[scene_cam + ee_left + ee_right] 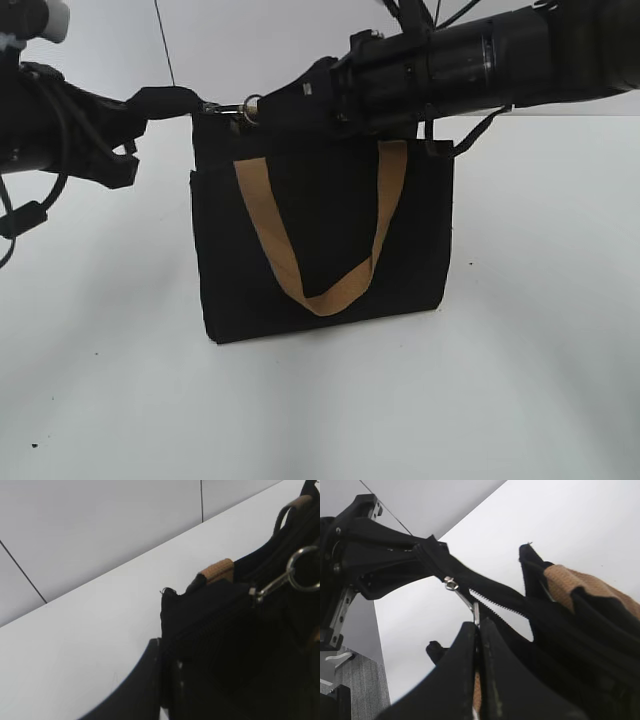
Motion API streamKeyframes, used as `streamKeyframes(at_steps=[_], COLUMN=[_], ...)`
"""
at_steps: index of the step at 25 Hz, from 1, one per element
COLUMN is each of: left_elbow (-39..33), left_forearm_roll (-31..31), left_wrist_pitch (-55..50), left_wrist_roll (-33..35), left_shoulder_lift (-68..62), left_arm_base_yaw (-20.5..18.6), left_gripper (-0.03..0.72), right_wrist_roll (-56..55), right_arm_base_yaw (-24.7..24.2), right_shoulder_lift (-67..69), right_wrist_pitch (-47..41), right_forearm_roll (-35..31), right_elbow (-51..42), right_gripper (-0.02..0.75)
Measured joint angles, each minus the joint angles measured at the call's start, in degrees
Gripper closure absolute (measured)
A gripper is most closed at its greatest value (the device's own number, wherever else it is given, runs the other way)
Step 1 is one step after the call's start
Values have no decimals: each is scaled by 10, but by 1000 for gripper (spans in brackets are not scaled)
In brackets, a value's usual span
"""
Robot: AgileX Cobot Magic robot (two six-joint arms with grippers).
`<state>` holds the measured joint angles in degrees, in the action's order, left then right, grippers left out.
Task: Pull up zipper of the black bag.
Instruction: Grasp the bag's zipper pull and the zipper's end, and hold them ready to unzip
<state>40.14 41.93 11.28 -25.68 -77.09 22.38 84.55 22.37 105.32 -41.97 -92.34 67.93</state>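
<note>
The black bag (320, 230) stands upright on the white table, a tan handle (265, 235) hanging down its front. My left gripper (138, 108) is shut on the black fabric tab at the bag's top left corner; in the left wrist view its jaws (165, 672) press on black bag fabric (225, 645). My right gripper (265, 108) reaches over the bag's top and is shut on the silver zipper pull (248, 104) near that left end. The right wrist view shows the jaws (479, 627) pinching the pull (470, 605), with zipper teeth (495, 607) beside it. The silver ring (303, 575) shows in the left wrist view.
The white table (500, 380) spreads around the bag, with a pale wall behind. The right arm's thick black body (480, 55) lies across the bag's top. A grey stand (360, 685) shows at the lower left of the right wrist view.
</note>
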Motion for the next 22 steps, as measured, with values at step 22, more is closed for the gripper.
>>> streamKeyframes(at_steps=[22], left_elbow=[2], left_forearm_roll=[-4], left_wrist_pitch=[-87], left_wrist_roll=[0], left_shoulder_lift=[0], left_arm_base_yaw=[7], left_gripper=[690], right_wrist_roll=[-57], right_arm_base_yaw=[-24], right_shoulder_lift=[-45], right_wrist_pitch=[70], right_forearm_roll=[153], right_elbow=[0], right_gripper=[751])
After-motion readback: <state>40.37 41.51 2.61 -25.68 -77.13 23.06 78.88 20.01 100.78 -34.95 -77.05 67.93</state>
